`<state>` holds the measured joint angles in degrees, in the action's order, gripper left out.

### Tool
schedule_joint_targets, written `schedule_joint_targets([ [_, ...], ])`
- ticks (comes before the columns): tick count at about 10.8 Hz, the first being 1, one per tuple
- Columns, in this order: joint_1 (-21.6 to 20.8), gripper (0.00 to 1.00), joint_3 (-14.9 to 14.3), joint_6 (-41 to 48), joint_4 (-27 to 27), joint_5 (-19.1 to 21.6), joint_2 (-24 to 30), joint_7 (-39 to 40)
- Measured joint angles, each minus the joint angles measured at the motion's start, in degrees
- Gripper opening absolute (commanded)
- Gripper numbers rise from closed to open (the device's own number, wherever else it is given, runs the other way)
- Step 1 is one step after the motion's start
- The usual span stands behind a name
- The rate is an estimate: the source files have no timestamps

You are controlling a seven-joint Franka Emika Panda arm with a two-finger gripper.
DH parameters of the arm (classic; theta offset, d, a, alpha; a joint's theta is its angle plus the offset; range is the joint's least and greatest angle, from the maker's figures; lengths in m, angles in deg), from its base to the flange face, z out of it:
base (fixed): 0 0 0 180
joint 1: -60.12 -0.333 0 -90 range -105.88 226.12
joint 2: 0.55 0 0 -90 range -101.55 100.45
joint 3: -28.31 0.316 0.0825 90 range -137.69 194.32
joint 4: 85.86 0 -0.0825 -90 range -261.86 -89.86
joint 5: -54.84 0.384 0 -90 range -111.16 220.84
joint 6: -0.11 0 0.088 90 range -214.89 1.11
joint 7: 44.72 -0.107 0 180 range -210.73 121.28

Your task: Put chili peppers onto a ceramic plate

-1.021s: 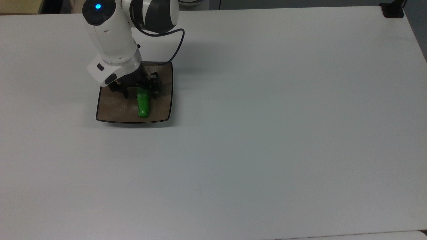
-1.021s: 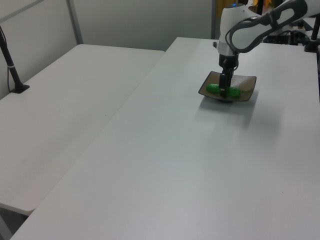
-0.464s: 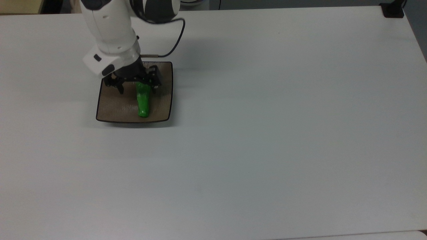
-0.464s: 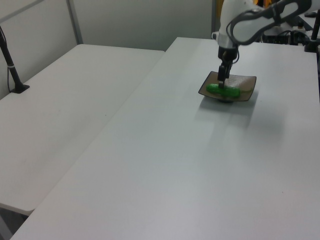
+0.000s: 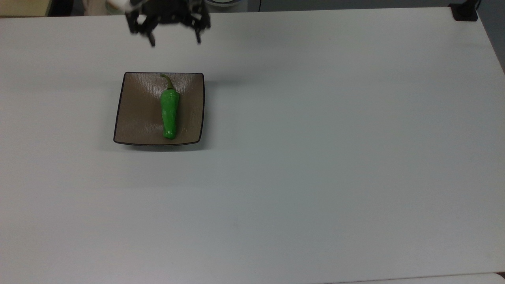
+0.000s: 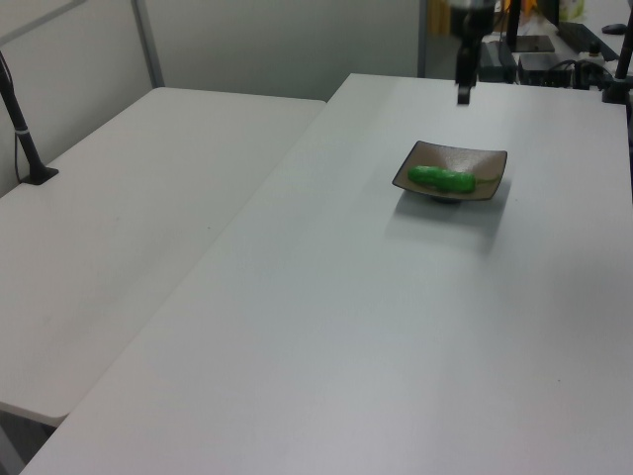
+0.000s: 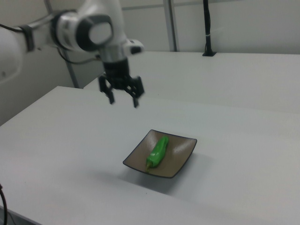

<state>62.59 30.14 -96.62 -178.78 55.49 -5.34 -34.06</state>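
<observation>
A glossy green chili pepper (image 5: 170, 113) lies lengthwise on the square brown ceramic plate (image 5: 136, 114), its thin stem pointing to the top view's upper edge. The pepper (image 7: 158, 150) rests flat in the plate (image 7: 183, 157), and the left view shows the pepper (image 6: 442, 179) on the plate (image 6: 490, 164) too. My gripper (image 5: 174, 40) hangs open and empty, well above and behind the plate. In the right view the gripper (image 7: 123, 101) is up and to the left of the plate, with both black fingers spread. The left view shows the gripper (image 6: 463, 94) high over the table.
The plate sits on a wide white table (image 5: 315, 138). A second white table (image 6: 129, 228) adjoins it on the left view's left. A black post base (image 5: 464, 12) stands at the top view's far right corner.
My gripper has lifted away from the plate, rising and drawing back toward the top view's upper edge. The pepper stays on the plate, now fully uncovered.
</observation>
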Motion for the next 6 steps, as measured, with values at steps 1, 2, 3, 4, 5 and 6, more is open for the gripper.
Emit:
schedule_joint_targets([
  [1, -2.29, 1.0, -0.26, 3.13, 1.4, 0.08, 2.2, -0.98],
  [2, -4.5, 1.0, -0.35, 4.28, 1.9, 0.16, 3.78, -2.97],
  [3, -7.03, 1.0, -0.44, 4.45, 1.92, 0.2, 4.79, -5.63],
  [4, -8.82, 1.0, -0.53, 4.46, 1.91, 0.29, 4.96, -7.09],
  [5, -10.57, 1.0, -0.9, 4.46, 1.85, 0.51, 4.77, -7.49],
  [6, -12.01, 1.0, -1.69, 3.32, 1.59, 0.67, 4.44, -7.53],
])
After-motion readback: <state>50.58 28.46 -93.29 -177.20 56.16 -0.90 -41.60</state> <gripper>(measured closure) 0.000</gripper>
